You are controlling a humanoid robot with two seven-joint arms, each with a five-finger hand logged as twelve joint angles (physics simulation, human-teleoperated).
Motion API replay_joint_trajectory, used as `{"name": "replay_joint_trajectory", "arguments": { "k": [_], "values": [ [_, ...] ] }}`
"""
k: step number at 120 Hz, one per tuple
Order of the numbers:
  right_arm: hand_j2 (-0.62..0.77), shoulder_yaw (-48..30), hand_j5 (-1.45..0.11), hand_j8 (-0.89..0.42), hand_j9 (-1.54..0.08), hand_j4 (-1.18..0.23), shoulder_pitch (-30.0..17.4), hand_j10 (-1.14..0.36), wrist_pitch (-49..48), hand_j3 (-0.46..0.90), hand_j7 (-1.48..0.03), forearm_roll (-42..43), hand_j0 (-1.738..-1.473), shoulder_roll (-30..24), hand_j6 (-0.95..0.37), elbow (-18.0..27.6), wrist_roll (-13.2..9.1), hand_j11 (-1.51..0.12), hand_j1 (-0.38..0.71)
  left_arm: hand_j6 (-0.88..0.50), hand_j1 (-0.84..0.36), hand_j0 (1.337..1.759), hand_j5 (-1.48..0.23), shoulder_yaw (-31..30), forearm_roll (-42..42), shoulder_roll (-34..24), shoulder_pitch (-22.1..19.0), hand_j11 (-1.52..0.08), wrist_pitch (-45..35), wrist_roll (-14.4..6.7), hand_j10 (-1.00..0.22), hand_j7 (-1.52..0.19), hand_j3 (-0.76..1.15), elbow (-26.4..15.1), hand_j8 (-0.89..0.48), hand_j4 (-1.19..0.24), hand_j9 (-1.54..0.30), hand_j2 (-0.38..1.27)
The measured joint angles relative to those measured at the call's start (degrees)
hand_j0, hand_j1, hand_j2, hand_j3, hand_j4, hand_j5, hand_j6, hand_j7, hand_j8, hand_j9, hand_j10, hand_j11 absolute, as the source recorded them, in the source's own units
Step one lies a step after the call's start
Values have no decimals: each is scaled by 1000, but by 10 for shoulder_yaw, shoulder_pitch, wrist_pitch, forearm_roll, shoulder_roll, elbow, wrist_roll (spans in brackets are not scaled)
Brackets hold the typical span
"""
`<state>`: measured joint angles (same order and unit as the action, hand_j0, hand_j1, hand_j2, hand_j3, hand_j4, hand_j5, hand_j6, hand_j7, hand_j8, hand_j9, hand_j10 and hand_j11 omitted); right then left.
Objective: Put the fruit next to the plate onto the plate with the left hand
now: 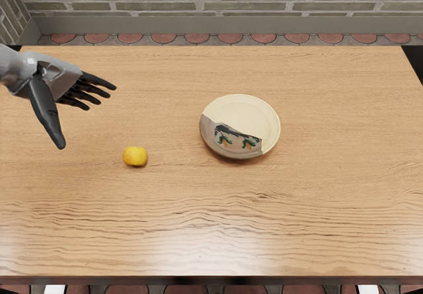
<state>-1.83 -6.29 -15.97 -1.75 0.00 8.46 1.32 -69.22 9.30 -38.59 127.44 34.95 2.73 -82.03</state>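
Note:
A small yellow fruit (135, 156) lies on the wooden table, left of a cream plate (240, 125) with a grey painted patch on its lower left part. My left hand (69, 102) comes in from the left edge and hovers above the table, up and to the left of the fruit. Its dark fingers (92, 86) are spread and the thumb points down; it holds nothing. The plate carries nothing.
The wooden table (317, 201) spans the view, with a brick wall and tiled ledge behind its far edge. No other objects stand on it.

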Motion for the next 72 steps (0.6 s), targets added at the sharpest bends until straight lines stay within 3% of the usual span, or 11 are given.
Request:
{"name": "replay_joint_trajectory", "arguments": {
  "k": [34,50,60,72],
  "values": [
    [-3,0,-17,-13,-17,-13,5,-13,0,0,-17,-2,-1658,0,-13,2,-1,-17,-333,-7,342,1658,-8,8,-19,8,-3,-8,0,0,-6,-8,0,19,-7,-7,-8,1],
    [-3,1,-17,-13,-17,-13,5,-13,0,0,-17,-2,-1658,0,-13,2,-1,-17,-333,-8,341,1658,-9,16,-28,112,-35,-9,-11,-1,-7,-9,0,26,-7,-7,-9,1],
    [-3,0,-17,-13,-17,-13,5,-13,0,0,-17,-2,-1658,0,-13,2,-1,-17,-333,-7,341,1658,-9,15,-29,145,-33,-9,-73,0,-7,-9,0,22,-7,-7,-9,1],
    [-3,1,-17,-13,-17,-13,5,-13,0,0,-17,-2,-1658,0,-13,2,-1,-17,-333,-7,341,1658,-9,10,-28,204,-40,-9,-237,0,-7,-9,0,-5,-7,-7,-9,1]
  ]
}}
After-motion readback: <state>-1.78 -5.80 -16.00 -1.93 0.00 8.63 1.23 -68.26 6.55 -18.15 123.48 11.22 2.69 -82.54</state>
